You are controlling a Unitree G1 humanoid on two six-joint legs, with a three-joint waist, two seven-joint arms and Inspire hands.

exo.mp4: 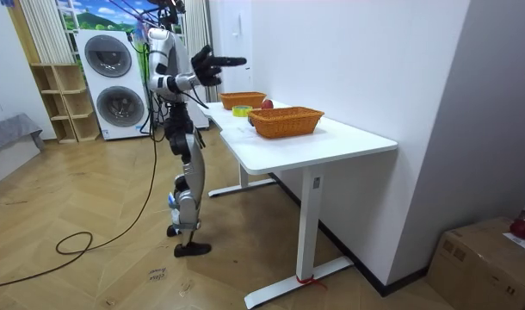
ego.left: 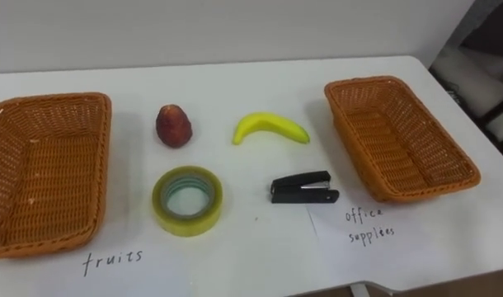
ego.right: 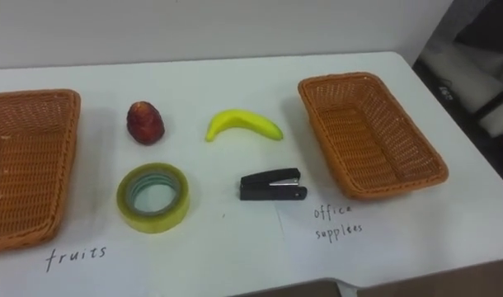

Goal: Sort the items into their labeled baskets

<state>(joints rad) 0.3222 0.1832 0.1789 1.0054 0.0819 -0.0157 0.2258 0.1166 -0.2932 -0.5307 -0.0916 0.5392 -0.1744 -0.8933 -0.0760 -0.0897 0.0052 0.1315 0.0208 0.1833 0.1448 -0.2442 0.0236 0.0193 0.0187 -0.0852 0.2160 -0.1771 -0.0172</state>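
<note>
A: Layout entry. What do we have, big to small?

B: The white bench (ego.left: pixel 251 82). On it are two empty wicker baskets, the fruits basket (ego.left: pixel 45 177) at our left and the office supplies basket (ego.left: pixel 400 140) at our right. We judge that nothing is sorted yet.

A: Robot hands?

B: In the room view the robot stands at the bench's long side. The robot hands (exo.mp4: pixel 213 64) are raised before its chest and touch none of the items. We cannot tell whether they are apart or together.

A: Loose items?

B: All four lie between the baskets.
- Tape roll (ego.left: pixel 187 223): flat, front left.
- Banana (ego.left: pixel 270 127): behind, long axis across the bench.
- Stapler (ego.left: pixel 303 188): front right, long axis likewise across, nearest the office supplies basket.
- Red fruit (ego.left: pixel 174 126): back left, nearest the fruits basket.

A: Which arm, then?

B: We would give the red fruit to the left arm and the stapler to the right.
</note>
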